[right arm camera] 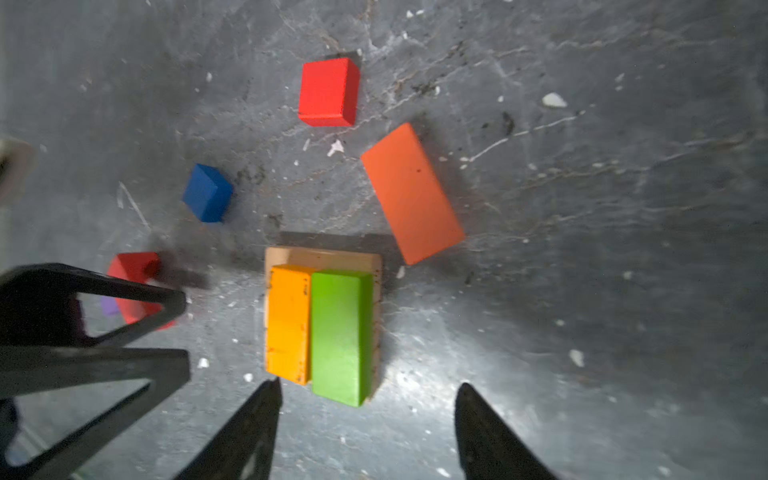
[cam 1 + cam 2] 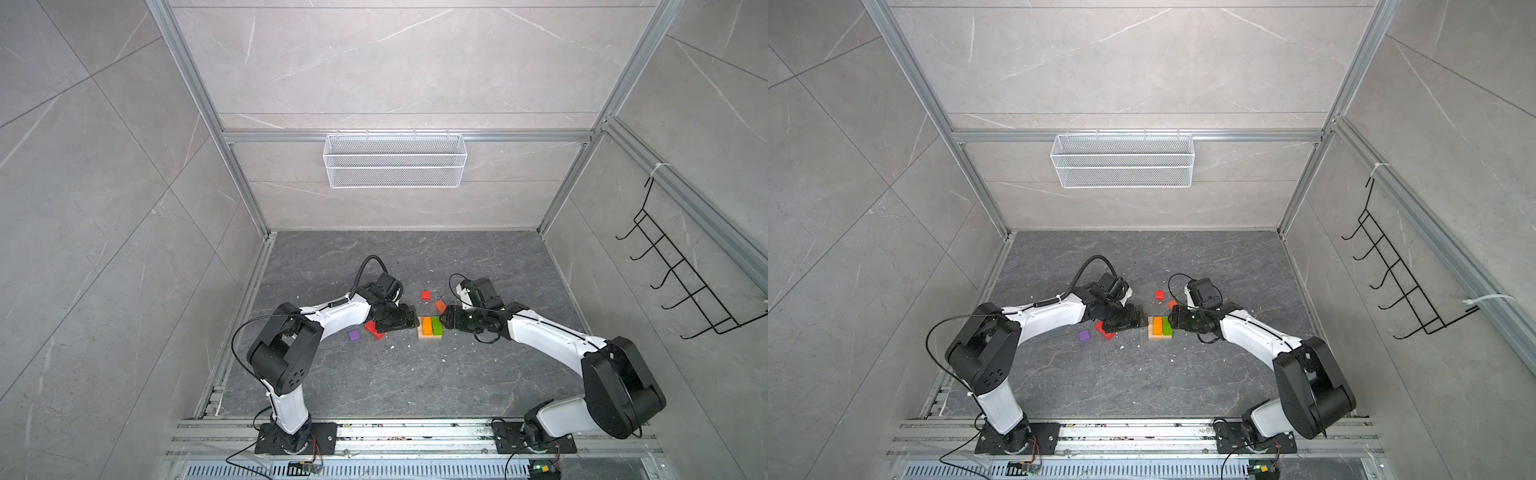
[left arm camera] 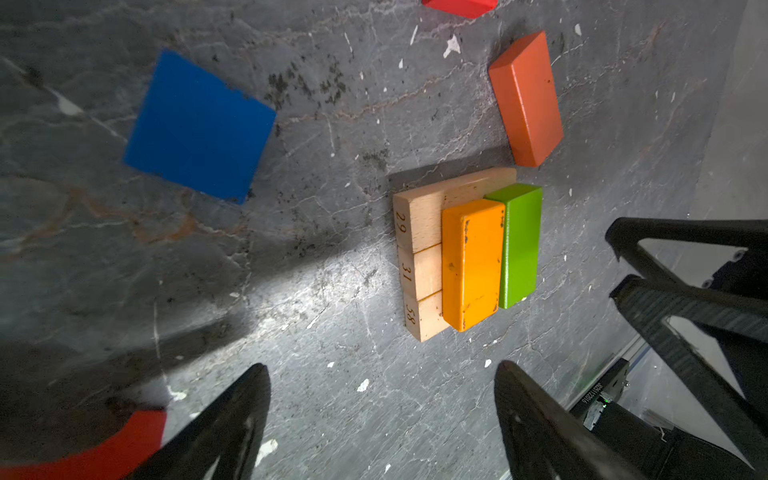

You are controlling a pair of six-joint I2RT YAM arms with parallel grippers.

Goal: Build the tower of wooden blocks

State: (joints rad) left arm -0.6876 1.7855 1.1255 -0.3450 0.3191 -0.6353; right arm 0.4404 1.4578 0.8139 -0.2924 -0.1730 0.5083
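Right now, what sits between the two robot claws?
The tower: a tan base carrying an orange bar and a green bar. Both top views show it.

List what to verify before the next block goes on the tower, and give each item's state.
1. Right gripper open and empty: ok.
2. Left gripper open and empty: ok.
3. Orange bar and green bar side by side on the tan base: ok.
4. Their ends flush: cannot tell.
5. Red-orange bar flat on the table, nothing on it: ok.
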